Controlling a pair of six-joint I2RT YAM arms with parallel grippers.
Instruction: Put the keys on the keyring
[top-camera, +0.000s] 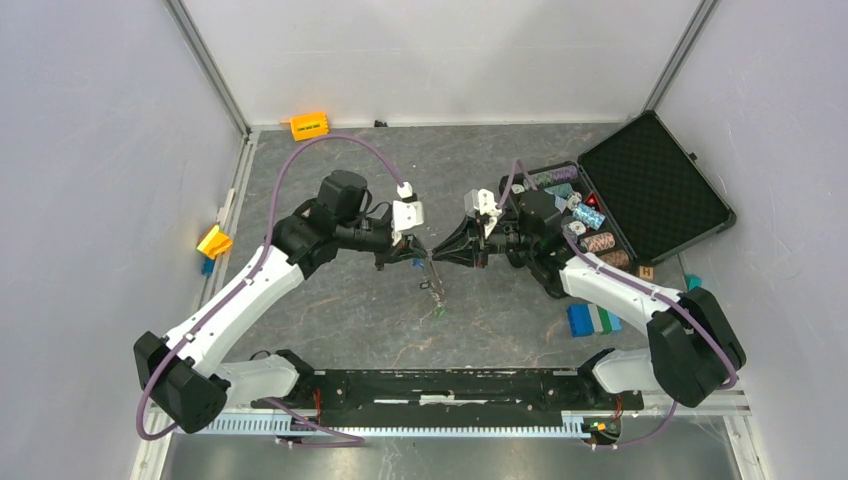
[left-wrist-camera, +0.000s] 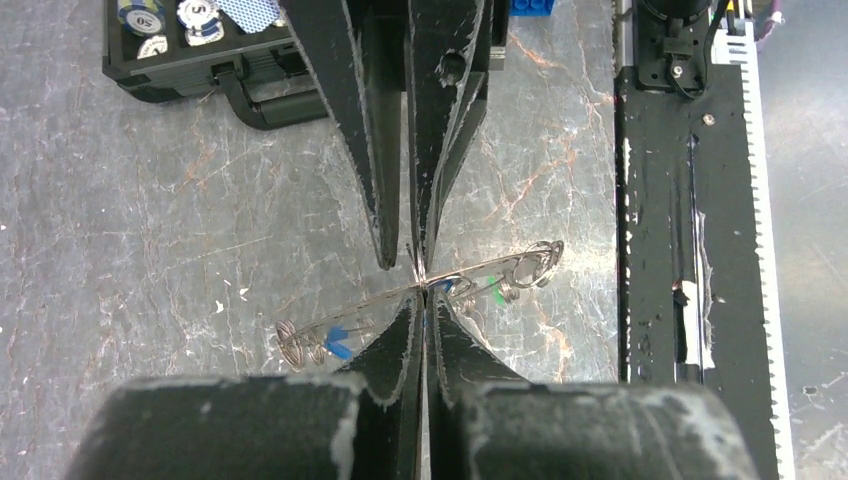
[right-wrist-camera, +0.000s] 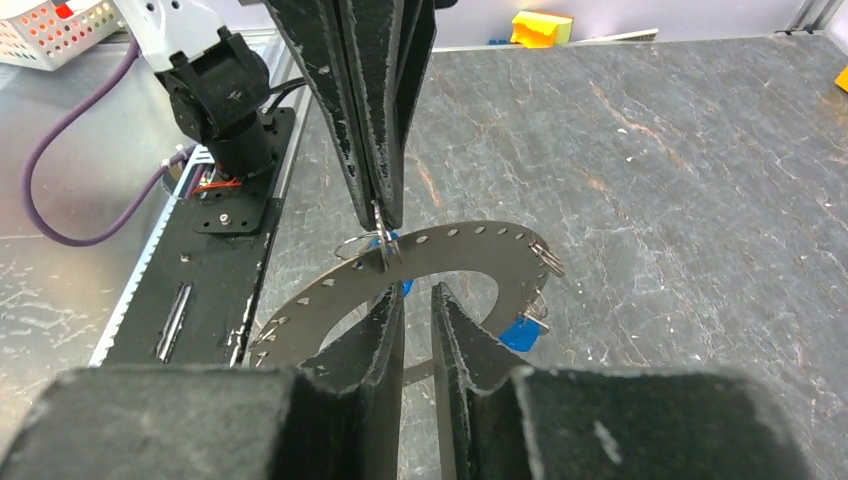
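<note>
The keyring (top-camera: 436, 290) hangs above the table's middle, a flat silvery ring with holes along its rim (right-wrist-camera: 470, 245). In the left wrist view it shows edge-on as a thin line (left-wrist-camera: 350, 309). My left gripper (left-wrist-camera: 426, 297) is shut on its rim, and its fingers (right-wrist-camera: 370, 120) come down from the top of the right wrist view. My right gripper (right-wrist-camera: 412, 292) stands just at the ring's inner edge, open by a narrow gap with nothing pinched. Keys dangle from the ring: blue-tagged ones (right-wrist-camera: 520, 333) (left-wrist-camera: 335, 342) and a green-tagged one (left-wrist-camera: 495, 296).
An open black case (top-camera: 655, 185) with striped chips (top-camera: 590, 215) lies at the right rear. Blue and green blocks (top-camera: 593, 319) sit by the right arm's base. An orange block (top-camera: 309, 126) and a yellow one (top-camera: 214, 242) lie near the left walls. The black base rail (top-camera: 450, 385) runs along the front.
</note>
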